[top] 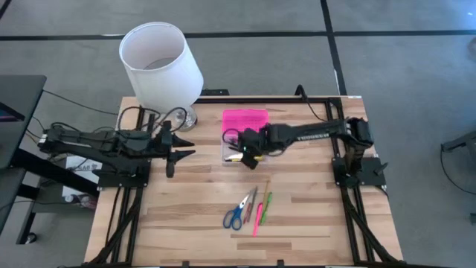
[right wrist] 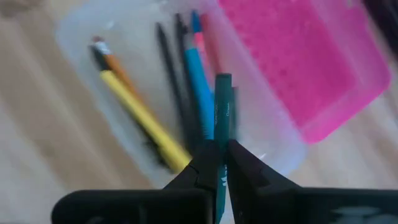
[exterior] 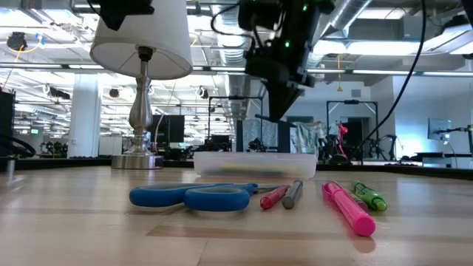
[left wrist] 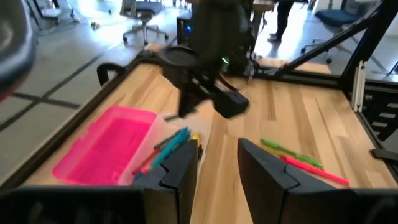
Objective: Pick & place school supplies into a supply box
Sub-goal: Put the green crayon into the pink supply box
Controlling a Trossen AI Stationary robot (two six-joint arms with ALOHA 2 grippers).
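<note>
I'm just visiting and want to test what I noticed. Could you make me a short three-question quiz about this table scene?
1. True or false: the right pincer is shut on a teal pen above the clear box base.
2. Which lies nearest the blue scissors on the table: A) the lamp, B) the pink lid, C) a pink marker?
3. Fill in: the left pincer holds ____.

Key
1. True.
2. C.
3. Nothing; it hangs near the lamp with its fingers apart.
</note>
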